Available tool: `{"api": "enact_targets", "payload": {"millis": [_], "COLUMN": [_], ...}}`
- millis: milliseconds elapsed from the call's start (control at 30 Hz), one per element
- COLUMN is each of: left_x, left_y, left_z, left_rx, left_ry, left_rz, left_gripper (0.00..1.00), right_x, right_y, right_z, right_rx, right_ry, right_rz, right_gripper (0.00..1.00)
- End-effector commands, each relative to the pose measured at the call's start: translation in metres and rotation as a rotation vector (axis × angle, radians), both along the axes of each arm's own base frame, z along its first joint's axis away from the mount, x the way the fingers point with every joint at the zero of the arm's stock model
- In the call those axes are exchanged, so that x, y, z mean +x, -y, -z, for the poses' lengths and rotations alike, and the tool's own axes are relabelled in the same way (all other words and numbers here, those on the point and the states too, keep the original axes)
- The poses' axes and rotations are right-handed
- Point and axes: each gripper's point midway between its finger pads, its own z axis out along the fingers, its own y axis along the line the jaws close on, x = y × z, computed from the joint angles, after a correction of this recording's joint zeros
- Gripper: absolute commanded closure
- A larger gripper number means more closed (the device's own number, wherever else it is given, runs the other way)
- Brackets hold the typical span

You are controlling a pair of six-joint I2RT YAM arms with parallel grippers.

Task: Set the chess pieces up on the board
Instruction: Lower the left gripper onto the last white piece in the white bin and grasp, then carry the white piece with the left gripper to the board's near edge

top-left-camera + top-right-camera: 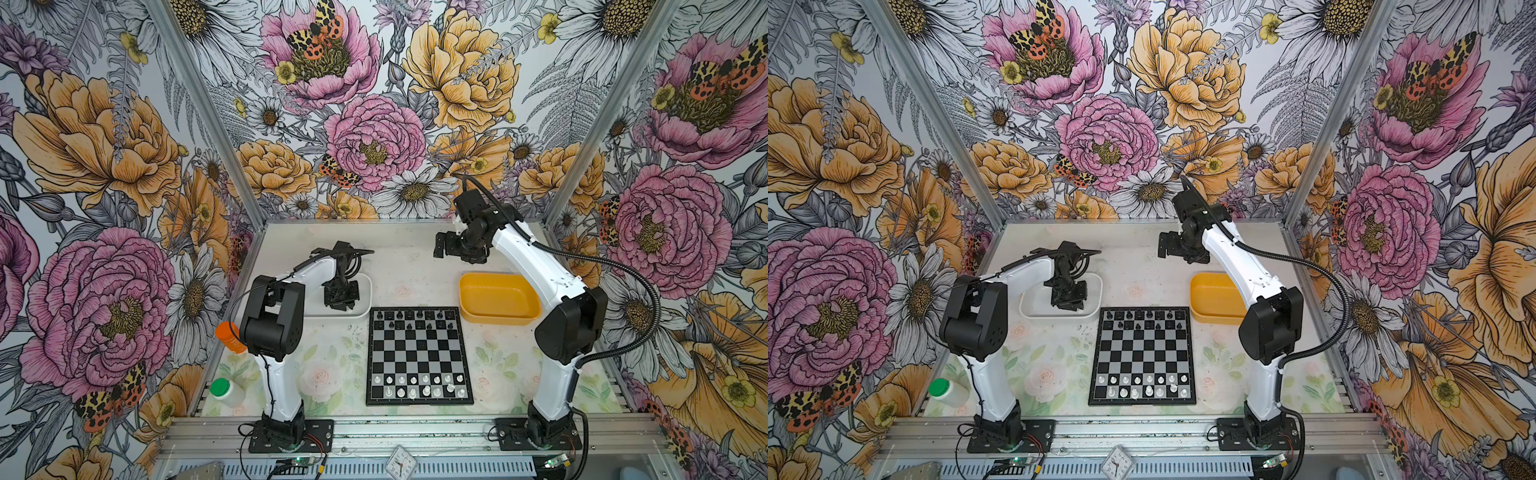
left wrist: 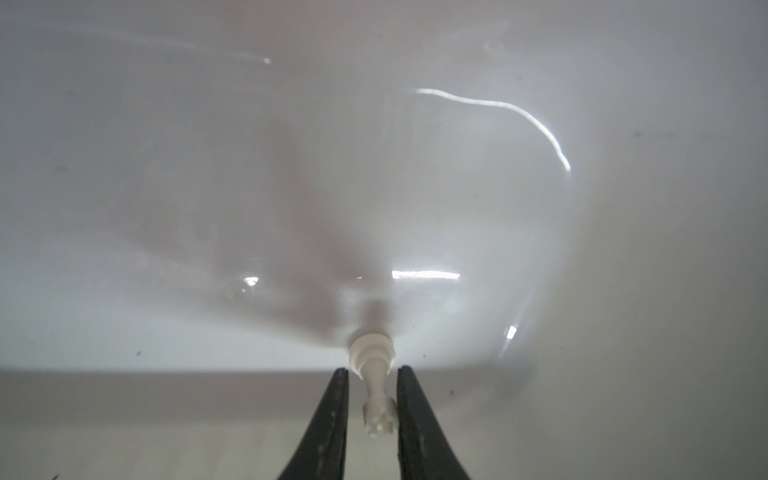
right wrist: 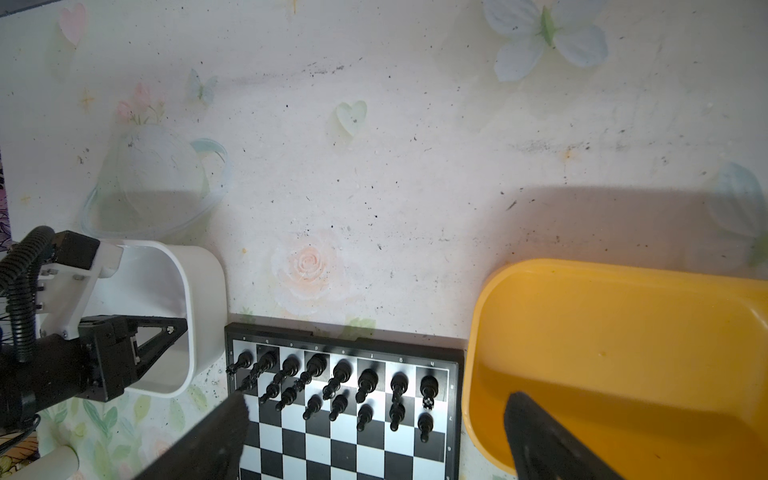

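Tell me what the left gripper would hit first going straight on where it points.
Probably the floor of the white tray: the left gripper points down into it, a white chess piece between its fingers. Remaining gap unclear.

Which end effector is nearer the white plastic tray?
Left. The left end effector reaches inside the white plastic tray; the right end effector hangs apart, nearer the yellow plastic tray.

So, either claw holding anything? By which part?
Left claw flanks a white chess piece at its top, in the white tray; grip unclear. Right claw open, empty.
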Motion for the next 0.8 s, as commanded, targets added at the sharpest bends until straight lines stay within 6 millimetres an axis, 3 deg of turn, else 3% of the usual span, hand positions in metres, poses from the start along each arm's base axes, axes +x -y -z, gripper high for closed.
{"api": "enact_targets", "payload": {"millis": [0, 767], "left_x": [0.0064, 0.0159], "left_y": [-0.0021, 0.0008], "left_z": [-0.0029, -0.0110], "left_rx": [0.013, 0.019], "left_ry": [0.016, 0.027], "left_rz": [0.019, 0.042], "left_gripper": [0.77, 0.88], "right_x": [-0.0017, -0.0071], "right_y": [-0.0009, 0.0031], "right_z": [-0.0215, -0.0227], "right_rx": [0.030, 0.025], "right_ry": [0.060, 0.063], "right_rz": [0.014, 0.022], "right_gripper": [0.02, 0.02]}}
